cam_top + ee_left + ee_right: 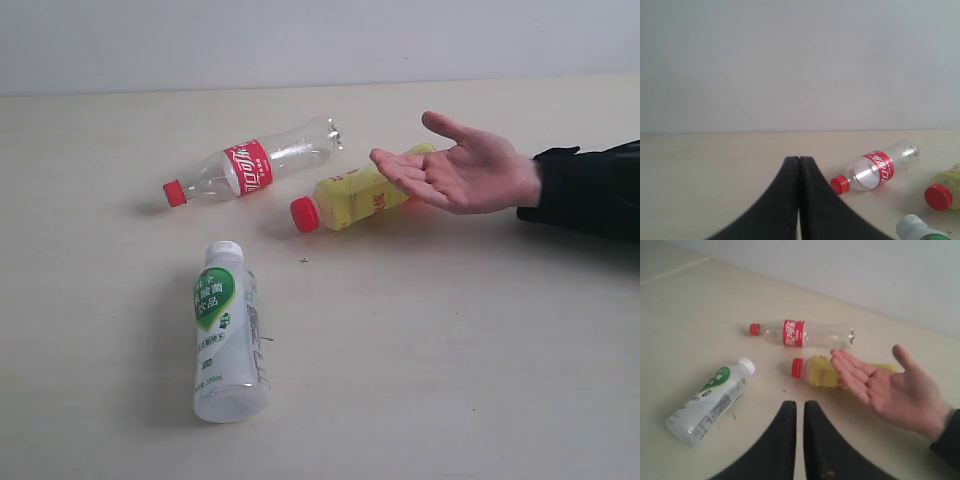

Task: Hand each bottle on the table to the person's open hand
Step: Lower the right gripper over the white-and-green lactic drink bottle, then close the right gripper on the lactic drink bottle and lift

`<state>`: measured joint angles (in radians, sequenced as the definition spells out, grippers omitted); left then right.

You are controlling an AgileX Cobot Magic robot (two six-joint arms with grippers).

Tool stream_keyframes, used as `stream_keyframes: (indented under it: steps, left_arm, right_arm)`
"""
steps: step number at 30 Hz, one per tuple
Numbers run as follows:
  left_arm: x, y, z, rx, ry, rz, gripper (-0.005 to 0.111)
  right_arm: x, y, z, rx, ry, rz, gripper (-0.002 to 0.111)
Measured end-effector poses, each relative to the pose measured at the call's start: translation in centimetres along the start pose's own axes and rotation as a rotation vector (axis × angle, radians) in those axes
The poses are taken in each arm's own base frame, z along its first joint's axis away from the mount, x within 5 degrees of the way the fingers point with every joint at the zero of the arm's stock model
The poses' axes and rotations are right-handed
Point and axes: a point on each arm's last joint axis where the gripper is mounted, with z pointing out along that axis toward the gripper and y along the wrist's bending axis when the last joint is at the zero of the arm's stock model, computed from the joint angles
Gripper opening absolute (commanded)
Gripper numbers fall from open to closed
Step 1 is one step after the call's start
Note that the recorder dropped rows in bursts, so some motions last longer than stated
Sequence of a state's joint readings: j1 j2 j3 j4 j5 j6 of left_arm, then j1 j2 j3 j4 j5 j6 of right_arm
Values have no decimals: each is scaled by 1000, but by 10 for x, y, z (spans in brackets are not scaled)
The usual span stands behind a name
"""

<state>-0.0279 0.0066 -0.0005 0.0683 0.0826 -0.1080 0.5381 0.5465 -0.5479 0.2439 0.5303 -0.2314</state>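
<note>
Three bottles lie on their sides on the table (450, 350). The clear one with red cap and red label (250, 168) (875, 170) (795, 333) is farthest back. The yellow bottle with a red cap (350, 198) (820, 372) lies partly behind the person's open hand (465, 170) (890, 387), which is held palm up just above the table. The milky white bottle with a green label (228, 335) (710, 400) is nearest the front. My left gripper (799, 159) is shut and empty, left of the clear bottle's cap. My right gripper (800, 404) is shut with a slim gap, empty, short of the yellow bottle and the hand. Neither gripper shows in the exterior view.
The person's dark sleeve (590, 185) reaches in from the right edge. A pale wall (300, 40) rises behind the table's far edge. Bare tabletop spreads to the front right and far left.
</note>
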Motion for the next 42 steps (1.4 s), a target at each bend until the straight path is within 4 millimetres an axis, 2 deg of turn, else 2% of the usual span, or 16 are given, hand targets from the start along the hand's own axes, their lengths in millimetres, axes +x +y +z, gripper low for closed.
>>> stream_keyframes:
  steps: [5,8,11,15,22,24,28,33,36,38,42]
  left_arm:
    - [0,0,0,0,0,0,0]
    - [0,0,0,0,0,0,0]
    - [0,0,0,0,0,0,0]
    - [0,0,0,0,0,0,0]
    - [0,0,0,0,0,0,0]
    - [0,0,0,0,0,0,0]
    - [0,0,0,0,0,0,0]
    - [0,0,0,0,0,0,0]
    - [0,0,0,0,0,0,0]
    - [0,0,0,0,0,0,0]
    - [0,0,0,0,0,0,0]
  right_arm:
    - [-33,3,39,-93,112,80,0]
    - [-43,8,70,-183,212,163,0]
    - [-42,12,99,-248,320,208,0]
    - [-36,27,130,-287,413,165,0]
    - [-26,59,174,-205,585,80,1]
    - [-25,65,185,-165,646,77,6]
    - [-26,81,209,-127,732,95,24]
    - [-25,100,233,-119,782,119,57]
    - [-22,113,244,-131,797,109,73]
    - [-19,121,250,-145,809,84,77]
    - [-13,134,256,-196,788,13,77]
